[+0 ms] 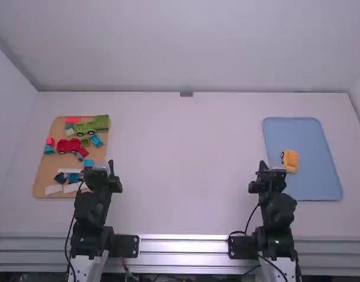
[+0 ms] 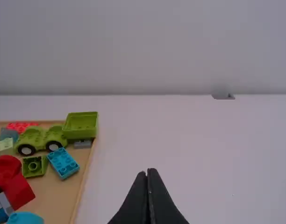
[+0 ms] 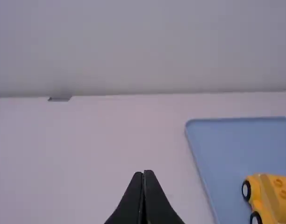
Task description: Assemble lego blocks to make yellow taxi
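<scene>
Looking across the white bench (image 1: 186, 158), I see the yellow taxi (image 1: 290, 160) on the blue tray (image 1: 312, 188), wheels toward the bench's middle. The right tool (image 1: 263, 167) is beside it, narrow, fingertips together. Over on the left, the tan board (image 1: 45, 170) is crowded: green truck (image 1: 93, 126), red car (image 1: 68, 145), loose blue brick (image 2: 63, 163), white plates (image 1: 53, 189). The left tool (image 1: 111, 168), narrow too, is by the board's near corner, its arm partly blocking my view.
</scene>
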